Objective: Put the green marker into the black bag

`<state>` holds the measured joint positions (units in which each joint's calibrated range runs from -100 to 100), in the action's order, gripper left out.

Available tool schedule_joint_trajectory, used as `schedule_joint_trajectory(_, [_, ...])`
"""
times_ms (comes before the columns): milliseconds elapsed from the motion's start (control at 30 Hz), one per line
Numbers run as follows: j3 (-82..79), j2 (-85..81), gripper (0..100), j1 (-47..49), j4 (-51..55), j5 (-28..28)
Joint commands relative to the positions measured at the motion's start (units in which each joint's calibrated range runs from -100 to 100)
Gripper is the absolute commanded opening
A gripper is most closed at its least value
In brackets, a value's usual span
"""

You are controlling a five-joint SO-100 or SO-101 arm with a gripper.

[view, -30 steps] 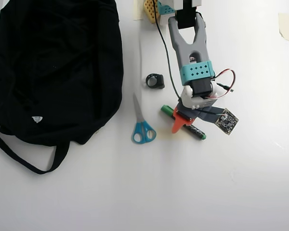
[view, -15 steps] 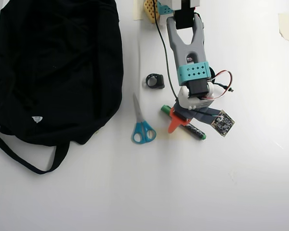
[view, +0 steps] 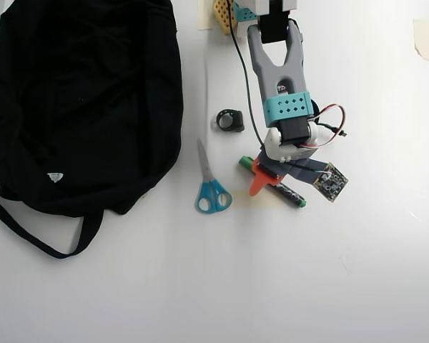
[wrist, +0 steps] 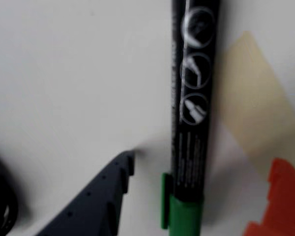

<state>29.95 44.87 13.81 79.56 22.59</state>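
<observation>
Green-capped, the green marker [view: 273, 181] lies diagonally, cap toward upper left in the overhead view, between the spread-apart pincer [wrist: 196, 196] fingers.

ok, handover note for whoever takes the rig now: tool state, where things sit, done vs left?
Tool: open, down at the table, dark finger and orange finger on either side of the slim black-barrelled marker with the green cap; no visible contact yet.
Marker: flat on the white table, right of the blue-handled scissors in the overhead view.
Large black cloth bag: far left, away from the marker.
Done: approach and straddle.
Left: close, lift, carry to the bag, release.
</observation>
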Motion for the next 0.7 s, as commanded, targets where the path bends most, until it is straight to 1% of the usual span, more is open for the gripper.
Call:
schedule_joint_trajectory(0, [0.95,0.69,35,0.7,0.28,-0.14])
schedule_joint_trajectory(300, [1.67,1.1,35,0.85,-0.32,0.01])
schedule_joint_trajectory(367, [1.67,1.1,33,0.85,-0.32,0.01])
schedule_joint_trajectory(500, [1.67,1.1,25,0.85,-0.32,0.01])
schedule_joint_trajectory(667, [1.67,1.1,23,0.85,-0.32,0.01])
